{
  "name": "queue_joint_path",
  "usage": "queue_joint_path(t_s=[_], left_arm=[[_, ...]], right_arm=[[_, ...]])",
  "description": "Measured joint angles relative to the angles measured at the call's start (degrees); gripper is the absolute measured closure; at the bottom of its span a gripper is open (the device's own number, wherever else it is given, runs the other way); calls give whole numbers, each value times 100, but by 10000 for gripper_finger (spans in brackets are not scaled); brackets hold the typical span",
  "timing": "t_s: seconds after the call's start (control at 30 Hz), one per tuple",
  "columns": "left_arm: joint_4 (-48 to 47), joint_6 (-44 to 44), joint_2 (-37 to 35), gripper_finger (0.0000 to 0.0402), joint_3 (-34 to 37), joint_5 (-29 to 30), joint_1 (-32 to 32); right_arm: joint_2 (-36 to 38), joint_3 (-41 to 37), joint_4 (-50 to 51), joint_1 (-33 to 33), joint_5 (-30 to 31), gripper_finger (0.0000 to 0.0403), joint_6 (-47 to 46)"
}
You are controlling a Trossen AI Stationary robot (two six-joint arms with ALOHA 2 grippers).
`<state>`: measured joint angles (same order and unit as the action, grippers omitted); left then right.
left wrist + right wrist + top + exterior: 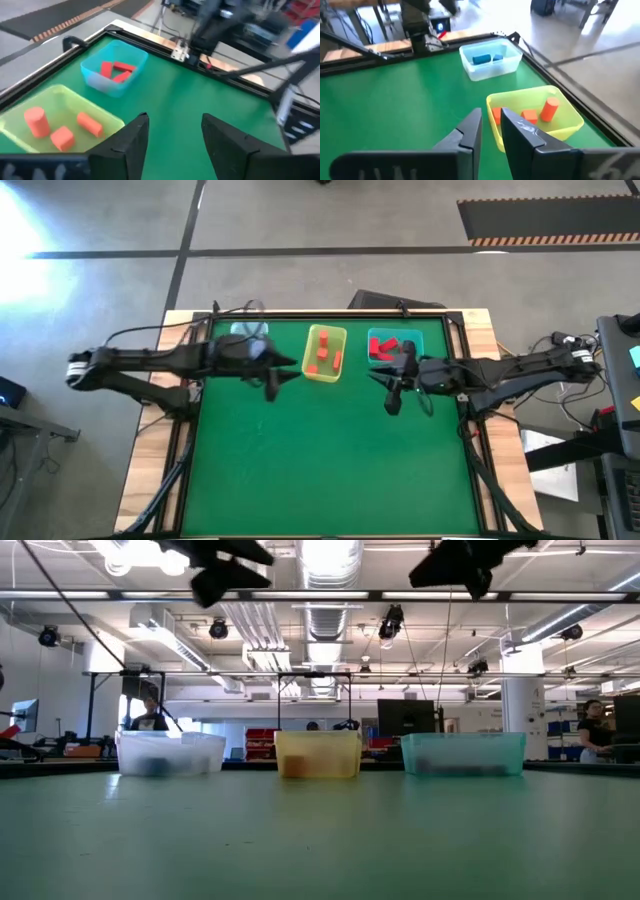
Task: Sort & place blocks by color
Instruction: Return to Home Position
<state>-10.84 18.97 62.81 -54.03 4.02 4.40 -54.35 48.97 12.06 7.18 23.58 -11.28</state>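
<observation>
Three bins stand in a row at the table's far edge. The clear bin (247, 335) (490, 61) holds blue blocks (487, 58). The yellow bin (325, 352) (55, 120) holds orange blocks (62, 131). The teal bin (395, 345) (114, 67) holds red blocks (116, 70). My left gripper (275, 378) (172, 132) hangs open and empty above the green mat, near the clear and yellow bins. My right gripper (392, 388) (491, 125) hangs over the mat in front of the teal bin, its fingers a narrow gap apart and empty.
The green mat (330, 460) has a raised dark frame (330, 317) on a wooden table. In the low view both grippers (225, 565) (465, 560) are high above the mat. People and equipment stand in the room behind.
</observation>
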Motion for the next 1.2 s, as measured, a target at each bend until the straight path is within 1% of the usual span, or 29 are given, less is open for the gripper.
queue_joint_path(t_s=[0.07,0.17,0.23,0.3,0.37,0.47,0.53,0.67,0.77,0.83,1.0,1.1,1.2], left_arm=[[-8,46,-528,251,442,-6,-121],[-14,19,-1312,296,1084,-97,-270],[-12,123,-1841,332,1457,-215,-342],[4,416,-2376,371,1805,-269,-445],[11,611,-2882,393,2142,-310,-526],[3,598,-3532,397,2580,-277,-559],[-10,436,-3891,400,2851,-260,-559],[-14,-469,-4591,401,3320,-217,-559],[-23,-1021,-4996,401,3616,-190,-559],[1,-1074,-5239,401,3793,-188,-559],[-48,-1049,-5732,401,4263,-188,-557],[-38,-1046,-5934,401,4497,-188,-557],[-7,-1039,-6114,401,4686,-188,-556]], right_arm=[[305,-528,-485,-28,15,349,36],[731,-1220,-878,-29,44,353,-99],[973,-1546,-907,-38,47,353,-161],[1186,-1803,-904,-59,198,353,-23],[1392,-2048,-793,-59,219,353,-232],[1587,-2373,-830,-58,208,353,-320],[1687,-2563,-976,-59,397,353,-100],[1854,-2940,-1807,-64,942,353,504],[2002,-3213,-2441,-64,1113,353,845],[2131,-3396,-2760,-69,1162,353,916],[2504,-3873,-3134,-70,1245,353,796],[2734,-4081,-3349,-70,1199,353,1003],[3031,-4176,-3427,-70,1203,353,1417]])
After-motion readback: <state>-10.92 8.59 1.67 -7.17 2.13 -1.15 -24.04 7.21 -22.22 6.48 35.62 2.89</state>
